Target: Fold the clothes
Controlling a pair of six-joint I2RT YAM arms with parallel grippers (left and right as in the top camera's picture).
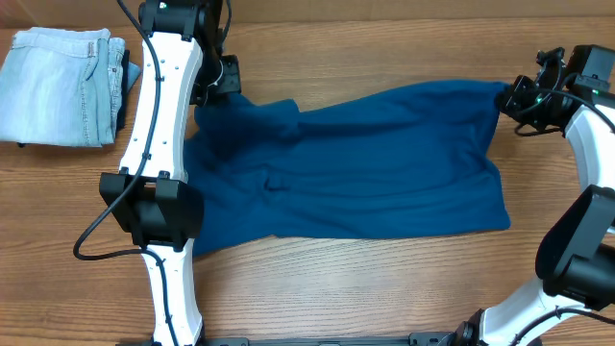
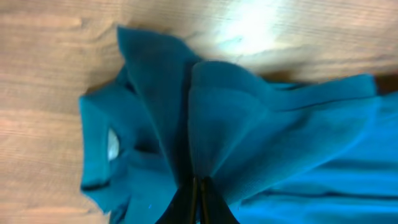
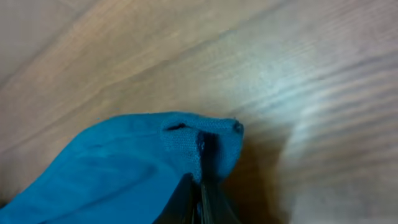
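the teal polo shirt (image 1: 365, 163) lies spread sideways across the middle of the wooden table (image 1: 384, 288), collar end toward the left arm and hem end toward the right. the left gripper (image 2: 198, 186) is pinched tight on a raised fold of the knit close to the collar (image 2: 99, 146), and the cloth fans out of its closed jaws in soft pleats. the right gripper (image 3: 200, 186) is clamped the same way on the far hem corner (image 3: 211, 134), which curls over its tips.

to my eye this fabric will handle light and limp. it sags and ripples and keeps no edge of its own, so a pinch at one point drags up a tent of cloth rather than a flat panel. it looks neither slippery nor fragile, but i'd expect it to stretch and slump between the two grips. the better holds, i reckon, are seams, corners and the shoulder line, taken as a matched pair so the edge travels straight.

some things are hard to read. from above, the left arm covers the collar end, so i can't make out the sleeves or the placket properly. the left wrist view shows a pale label (image 2: 112, 144) inside the neck, but it is blurred. i cannot tell how many layers each pinch has caught. a folded pair of pale jeans (image 1: 62, 86) sits well apart, at the far left corner.
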